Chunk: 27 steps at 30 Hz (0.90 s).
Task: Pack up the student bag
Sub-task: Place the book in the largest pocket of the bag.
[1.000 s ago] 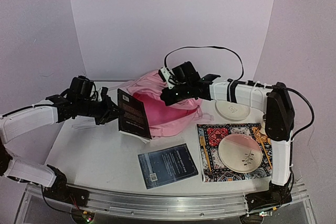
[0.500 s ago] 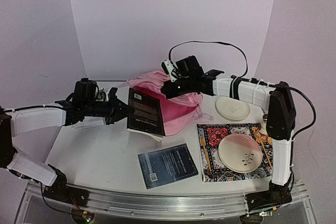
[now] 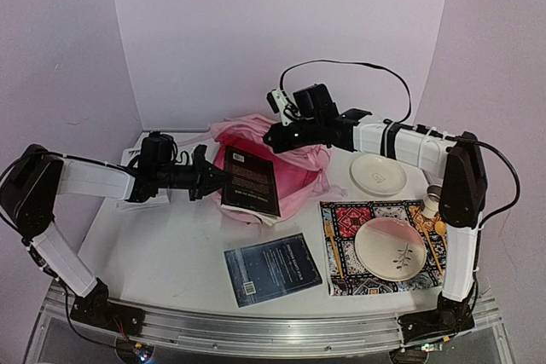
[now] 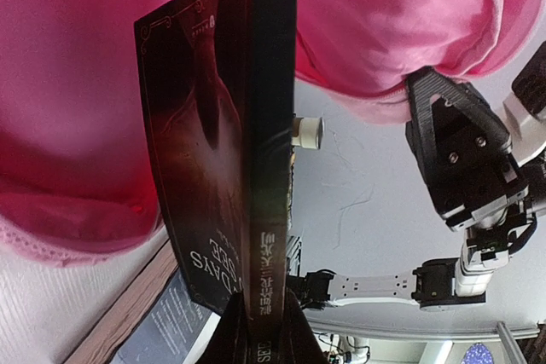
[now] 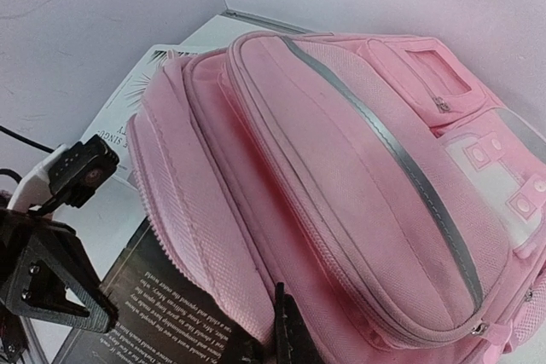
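Left end effector (image 4: 260, 330) clamps glossy black book (image 4: 213, 168); right end effector (image 5: 286, 330) pinches soft student bag (image 5: 341, 168)

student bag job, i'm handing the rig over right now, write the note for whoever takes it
Left pincer: shut on the black book, which is at the mouth of the student bag.
Right pincer: shut, apparently pinching the bag's top rim to hold it open.
Done: nothing visibly packed.
Left: push this book in, then likely the dark blue book lying on the table.
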Tool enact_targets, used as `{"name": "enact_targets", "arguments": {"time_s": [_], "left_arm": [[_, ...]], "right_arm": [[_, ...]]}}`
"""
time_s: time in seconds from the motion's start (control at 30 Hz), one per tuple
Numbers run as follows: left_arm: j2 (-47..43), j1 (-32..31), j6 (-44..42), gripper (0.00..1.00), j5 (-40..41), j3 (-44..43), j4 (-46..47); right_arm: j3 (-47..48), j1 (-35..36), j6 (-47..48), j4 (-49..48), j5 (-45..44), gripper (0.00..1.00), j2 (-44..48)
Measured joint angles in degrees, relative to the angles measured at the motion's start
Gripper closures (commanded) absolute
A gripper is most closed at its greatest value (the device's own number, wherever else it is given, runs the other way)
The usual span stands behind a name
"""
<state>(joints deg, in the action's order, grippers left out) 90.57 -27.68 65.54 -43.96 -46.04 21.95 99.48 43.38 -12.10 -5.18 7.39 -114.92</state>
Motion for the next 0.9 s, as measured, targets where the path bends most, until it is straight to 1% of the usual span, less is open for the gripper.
{"name": "enact_targets", "arguments": {"time_s": [0.2,0.33,0.63,0.9], "left_arm": [[7.1,0.6,3.2,1.0,-1.7,-4.1,8.8],[12.2,1.2,4.1,1.0,-2.7,-7.6,11.8],[20.5,3.2,4.8,1.0,-4.5,-12.2,14.0],[28.6,4.0,4.9,1.0,-7.6,-21.5,14.7]], "right_arm": [[-0.6,0.0,0.0,0.0,1.1,1.0,0.1],[-0.6,0.0,0.0,-0.2,2.0,1.0,0.2],[-0.6,0.0,0.0,-0.4,2.9,1.0,0.3],[-0.7,0.0,0.0,-0.5,3.8,1.0,0.3]]}}
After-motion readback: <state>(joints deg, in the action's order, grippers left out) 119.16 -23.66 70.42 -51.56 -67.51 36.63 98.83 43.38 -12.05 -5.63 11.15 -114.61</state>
